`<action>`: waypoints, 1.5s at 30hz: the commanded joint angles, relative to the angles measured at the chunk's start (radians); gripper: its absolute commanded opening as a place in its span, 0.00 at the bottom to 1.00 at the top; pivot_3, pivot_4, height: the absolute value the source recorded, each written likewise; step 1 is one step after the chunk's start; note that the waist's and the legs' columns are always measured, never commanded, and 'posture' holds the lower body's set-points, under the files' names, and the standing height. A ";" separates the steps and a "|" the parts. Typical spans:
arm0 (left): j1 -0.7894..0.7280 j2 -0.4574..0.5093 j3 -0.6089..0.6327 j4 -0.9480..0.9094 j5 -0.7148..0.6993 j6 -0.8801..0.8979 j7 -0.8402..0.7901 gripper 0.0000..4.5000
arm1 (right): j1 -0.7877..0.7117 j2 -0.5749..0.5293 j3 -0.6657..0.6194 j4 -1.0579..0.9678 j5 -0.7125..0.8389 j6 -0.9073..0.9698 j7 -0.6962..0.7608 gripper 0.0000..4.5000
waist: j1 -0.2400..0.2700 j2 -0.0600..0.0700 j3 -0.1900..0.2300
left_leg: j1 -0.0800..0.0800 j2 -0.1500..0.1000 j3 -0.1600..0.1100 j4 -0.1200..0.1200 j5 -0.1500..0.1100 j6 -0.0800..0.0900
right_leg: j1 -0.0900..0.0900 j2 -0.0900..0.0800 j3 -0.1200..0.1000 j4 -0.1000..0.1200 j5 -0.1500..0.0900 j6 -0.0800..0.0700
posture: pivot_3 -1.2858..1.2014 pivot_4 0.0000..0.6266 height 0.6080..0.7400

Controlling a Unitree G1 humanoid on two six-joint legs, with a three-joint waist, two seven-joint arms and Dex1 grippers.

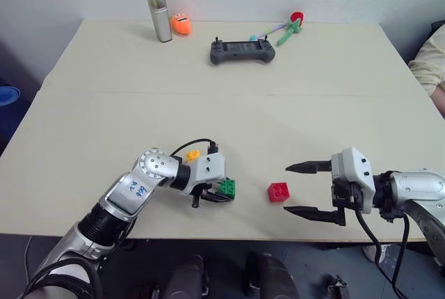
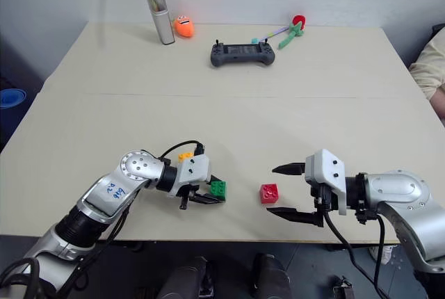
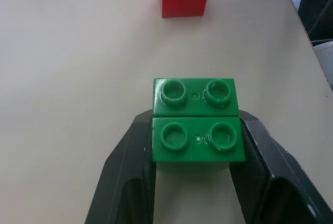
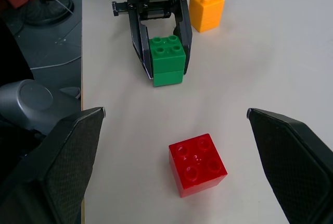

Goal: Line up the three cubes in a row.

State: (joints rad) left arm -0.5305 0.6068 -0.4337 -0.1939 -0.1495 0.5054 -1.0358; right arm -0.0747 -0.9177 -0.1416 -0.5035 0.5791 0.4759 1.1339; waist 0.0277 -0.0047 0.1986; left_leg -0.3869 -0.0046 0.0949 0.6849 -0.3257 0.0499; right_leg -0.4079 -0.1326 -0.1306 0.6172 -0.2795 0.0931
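Note:
My left gripper (image 1: 220, 195) is shut on the green cube (image 1: 227, 188), its black fingers (image 3: 130, 166) clamping both sides near the table's front edge. The cube sits at table level. The yellow-orange cube (image 1: 192, 154) stands just behind the left wrist, partly hidden by it. It shows whole in the right wrist view (image 4: 207, 9). The red cube (image 1: 278, 192) rests on the table to the right of the green one, with a small gap between them. My right gripper (image 1: 286, 189) is open wide, pointing left. The red cube (image 4: 197, 164) lies between its fingers, untouched.
At the table's (image 1: 222, 111) far side lie a grey game controller (image 1: 241, 51), an orange round toy (image 1: 181, 24), a tall upright tube (image 1: 156, 3) and a green-and-red toy (image 1: 290, 28). A person's sleeve (image 1: 430, 62) shows at the right edge.

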 commanded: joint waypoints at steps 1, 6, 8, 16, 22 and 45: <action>0.014 0.003 0.000 -0.047 0.008 0.005 -0.001 0.34 | -0.016 -0.016 -0.033 -0.016 0.016 -0.005 -0.001 1.00 | 0.000 0.000 0.000 | 0.000 0.000 0.000 0.000 0.000 0.000 | 0.000 0.000 0.000 0.000 0.000 0.000 | 0.52 0.24 1.00; 0.028 0.015 0.032 -0.088 -0.019 0.058 -0.002 0.68 | -0.035 -0.006 -0.019 -0.005 0.009 -0.009 -0.003 1.00 | 0.000 0.000 0.000 | 0.000 0.000 0.000 0.000 0.000 0.000 | 0.000 0.000 0.000 0.000 0.000 0.000 | 0.52 0.24 1.00; 0.033 0.020 0.046 -0.110 -0.031 0.082 -0.001 0.83 | -0.037 -0.005 -0.016 -0.001 0.007 -0.013 0.000 1.00 | 0.001 0.000 0.000 | 0.000 0.000 0.000 0.000 0.000 0.000 | 0.000 0.000 0.000 0.000 0.000 0.000 | 0.52 0.24 1.00; 0.048 0.105 0.257 -0.230 -0.157 0.256 0.018 0.98 | -0.064 -0.011 -0.017 0.037 0.009 -0.024 0.023 1.00 | -0.002 0.000 0.000 | 0.000 0.000 0.000 0.000 0.000 0.000 | 0.000 -0.001 0.000 0.000 0.000 0.000 | 0.52 0.24 1.00; 0.063 0.203 0.468 -0.205 -0.273 0.315 -0.004 0.98 | -0.094 -0.020 -0.038 0.062 0.053 0.007 0.051 1.00 | -0.001 0.000 0.000 | 0.000 0.001 0.000 0.000 0.000 0.000 | 0.000 -0.001 0.000 0.000 0.000 0.000 | 0.52 0.24 1.00; -0.064 0.088 0.281 0.251 -0.079 -0.039 -0.031 0.98 | -0.030 -0.037 -0.111 0.003 0.082 0.039 0.001 1.00 | 0.001 0.000 0.000 | 0.000 -0.001 0.001 0.000 0.000 0.000 | 0.000 0.001 -0.001 0.001 0.000 0.000 | 0.52 0.24 1.00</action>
State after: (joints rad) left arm -0.5778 0.6953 -0.1505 0.0632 -0.2284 0.4688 -1.0594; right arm -0.1057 -0.9501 -0.2223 -0.4699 0.6527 0.5263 1.1409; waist 0.0284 -0.0050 0.1988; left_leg -0.3869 -0.0054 0.0957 0.6850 -0.3258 0.0503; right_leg -0.4081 -0.1312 -0.1313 0.6181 -0.2793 0.0936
